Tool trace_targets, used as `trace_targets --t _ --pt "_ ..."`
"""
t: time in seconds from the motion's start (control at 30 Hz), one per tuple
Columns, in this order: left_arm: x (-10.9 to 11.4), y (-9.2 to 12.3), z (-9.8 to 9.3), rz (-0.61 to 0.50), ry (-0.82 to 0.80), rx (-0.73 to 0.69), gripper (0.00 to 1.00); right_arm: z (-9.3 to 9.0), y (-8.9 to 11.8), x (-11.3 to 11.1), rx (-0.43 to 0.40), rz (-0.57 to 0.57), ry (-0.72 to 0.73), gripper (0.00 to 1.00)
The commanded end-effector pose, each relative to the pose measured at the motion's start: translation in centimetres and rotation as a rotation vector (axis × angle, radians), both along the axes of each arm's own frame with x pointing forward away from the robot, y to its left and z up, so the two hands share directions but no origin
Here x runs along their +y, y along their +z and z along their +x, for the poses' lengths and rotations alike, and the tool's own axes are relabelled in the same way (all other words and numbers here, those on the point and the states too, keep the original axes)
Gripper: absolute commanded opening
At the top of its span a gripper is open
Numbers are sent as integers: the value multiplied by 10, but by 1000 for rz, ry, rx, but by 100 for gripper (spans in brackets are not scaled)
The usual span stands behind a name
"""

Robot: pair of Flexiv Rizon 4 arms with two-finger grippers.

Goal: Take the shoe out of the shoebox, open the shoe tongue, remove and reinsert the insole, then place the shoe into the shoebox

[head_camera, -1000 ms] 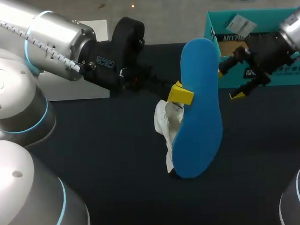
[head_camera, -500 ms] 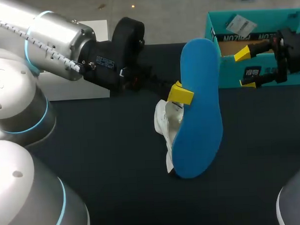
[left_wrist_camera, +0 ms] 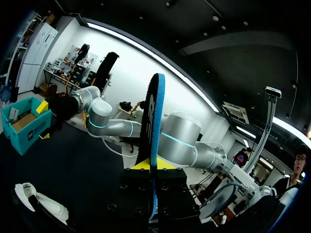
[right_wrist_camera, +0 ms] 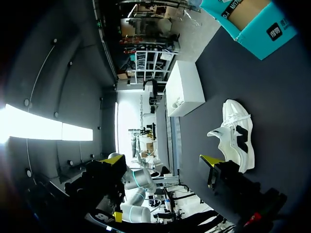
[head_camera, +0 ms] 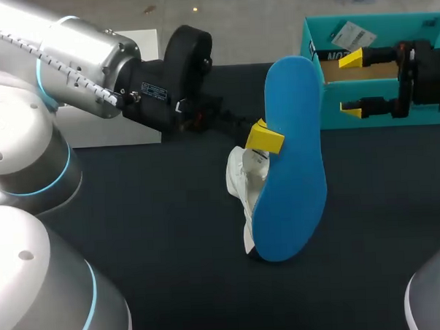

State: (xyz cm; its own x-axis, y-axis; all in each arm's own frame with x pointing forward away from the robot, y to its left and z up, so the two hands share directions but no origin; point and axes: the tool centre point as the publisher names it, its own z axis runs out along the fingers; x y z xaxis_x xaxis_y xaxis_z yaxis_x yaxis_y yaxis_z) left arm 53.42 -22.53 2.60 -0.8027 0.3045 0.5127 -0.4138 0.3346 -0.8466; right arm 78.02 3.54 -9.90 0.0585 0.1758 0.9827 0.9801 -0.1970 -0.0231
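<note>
On the dark tabletop (head_camera: 149, 212), a white rectangular box (head_camera: 116, 133) sits far left and an open teal cardboard shoebox (head_camera: 389, 24) far right. Mid-table, a white sneaker with black trim (head_camera: 241, 180) lies partly hidden behind a blue foam insole (head_camera: 293, 169). The left gripper (head_camera: 271, 139), coming in from the left, clamps that insole's edge and holds it upright, while the right gripper (head_camera: 354, 84) hangs over the shoebox's near wall, fingers spread wide and empty.

A dark navy table (head_camera: 157, 233) fills the overhead view. A plain white rectangular box (head_camera: 101, 130) stands on it at about ten o'clock, near the far edge. The right wrist view shows the box's open top and one side wall.
</note>
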Motion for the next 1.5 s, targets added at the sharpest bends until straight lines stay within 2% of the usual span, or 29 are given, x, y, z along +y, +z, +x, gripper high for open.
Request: trace_targets --t 0.03,0.3,0.43,0.6,0.9,0.97,1.1,1.17,1.2,1.27,1.5 --pt "0 -1 -1 -1 1 0 0 -2 -4 20 -16 11 5 100" --pt "0 -1 -1 -1 1 0 0 2 -7 37 -33 38 50 100" --pt "0 -1 -1 -1 1 0 0 2 -2 43 -97 51 64 100" --pt "0 -1 -1 -1 1 0 0 -1 -5 52 -99 21 91 100" --pt "0 -1 -1 -1 1 0 0 -1 -5 52 -99 21 91 100" --pt "0 -7 4 2 1 -131 0 -1 -5 52 -99 21 91 100" --pt "3 -25 25 61 33 -605 0 -1 -5 52 -99 21 91 100" --pt "6 -29 36 47 61 -769 0 -1 -5 52 -99 21 91 100" --pt "7 -32 42 81 38 -924 0 -1 -5 52 -99 21 91 100" --pt "11 -36 51 91 12 -1078 0 -1 -5 52 -99 21 91 100" --pt "11 -36 51 91 12 -1078 0 -1 -5 52 -99 21 91 100"
